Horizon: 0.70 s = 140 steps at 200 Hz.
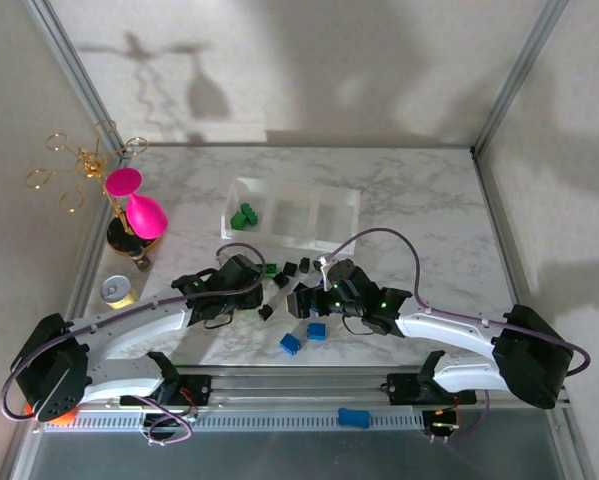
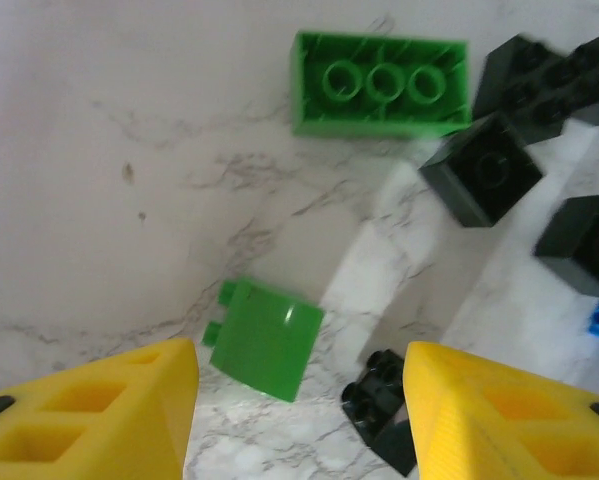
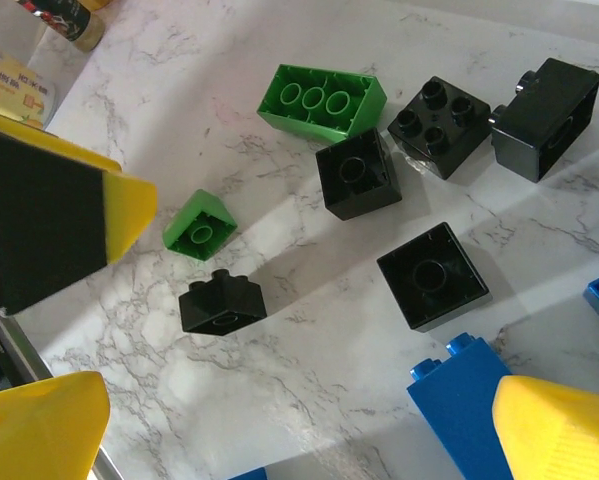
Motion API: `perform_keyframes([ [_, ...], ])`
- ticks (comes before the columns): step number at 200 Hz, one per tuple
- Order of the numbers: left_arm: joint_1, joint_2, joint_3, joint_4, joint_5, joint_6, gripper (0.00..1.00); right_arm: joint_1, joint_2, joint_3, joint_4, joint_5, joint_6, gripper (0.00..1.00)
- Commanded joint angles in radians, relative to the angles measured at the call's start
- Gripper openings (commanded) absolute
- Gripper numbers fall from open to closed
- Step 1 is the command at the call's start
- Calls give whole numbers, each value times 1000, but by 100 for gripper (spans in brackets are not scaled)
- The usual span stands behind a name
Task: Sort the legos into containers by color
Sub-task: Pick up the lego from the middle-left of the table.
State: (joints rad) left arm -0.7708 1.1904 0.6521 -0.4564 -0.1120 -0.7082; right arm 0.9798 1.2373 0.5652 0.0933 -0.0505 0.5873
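Note:
The legos lie loose in front of the tray [image 1: 349, 203], whose containers stand in a row; the left one holds green legos [image 1: 245, 217]. My left gripper [image 2: 299, 410] hangs open over a small green lego [image 2: 264, 338] that rests on the marble, clear of both fingers. A small black lego [image 2: 379, 395] sits beside its right finger [image 2: 509, 415]. Further off lie an oblong green lego [image 2: 379, 85] and black legos [image 2: 484, 180]. My right gripper [image 3: 299, 430] is open and holds nothing, with a blue lego [image 3: 464, 400] by its right finger and a black lego [image 3: 432, 275] ahead.
A pink goblet [image 1: 144, 215], a gold wire stand [image 1: 74, 165] and a small yellow cup [image 1: 117, 290] stand at the left. Two blue legos [image 1: 290, 343] lie near the front edge, and another blue one [image 1: 354, 417] sits on the base rail. The two grippers are close together.

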Motion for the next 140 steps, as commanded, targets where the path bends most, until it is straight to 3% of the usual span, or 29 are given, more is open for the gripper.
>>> perform_keyframes([
  [1, -5, 32, -11, -15, -46, -19, 57, 10, 18, -2, 48, -4, -9, 99],
  [56, -4, 186, 2, 58, -67, 27, 56, 9, 16, 8, 24, 25, -6, 99],
  [140, -2, 227, -17, 91, -65, 26, 38, 9, 17, 19, 16, 42, 5, 99],
])
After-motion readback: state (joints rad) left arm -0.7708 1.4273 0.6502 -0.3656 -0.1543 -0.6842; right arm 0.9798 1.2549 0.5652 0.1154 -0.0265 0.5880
